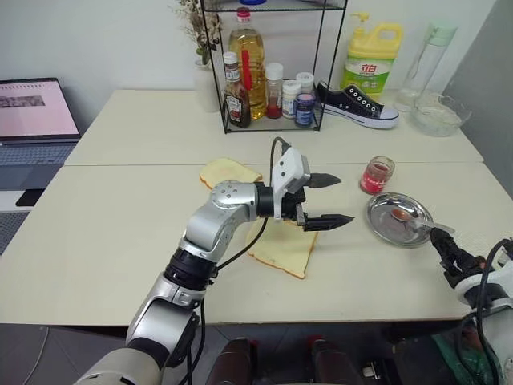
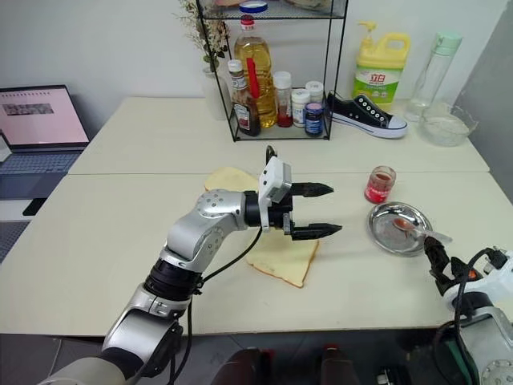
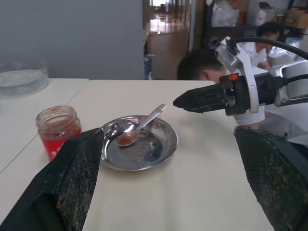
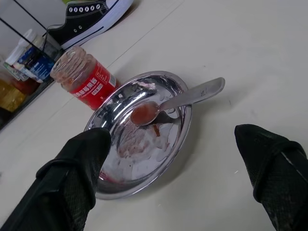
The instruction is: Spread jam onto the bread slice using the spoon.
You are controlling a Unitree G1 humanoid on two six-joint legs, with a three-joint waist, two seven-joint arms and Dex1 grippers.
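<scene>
- Centrally, on the pale cream bench (image 1: 104,241), the squarish pale-yellow bread slice with a thin tan crust (image 1: 282,250) lies flat, partly hidden by the left arm.
- Above its far edge hovers the left gripper (image 1: 327,200), its two black fingers spread wide and holding nothing, pointing toward the round steel dish (image 1: 389,228).
- Inside that dish rests the slim silver metal spoon (image 4: 163,107), its red-stained bowl on the dish floor and its handle lying over the rim.
- Just beyond the dish stands the small clear glass jar of red jam (image 1: 377,175), upright and lidless; reddish smears mark the dish floor.
- Near the bench's front right edge, the right gripper (image 4: 173,180) has its black fingers wide apart and empty, close to the dish and spoon handle but touching neither.
- A smaller bread slice with a rounded top (image 1: 227,171) lies behind the left arm.
</scene>
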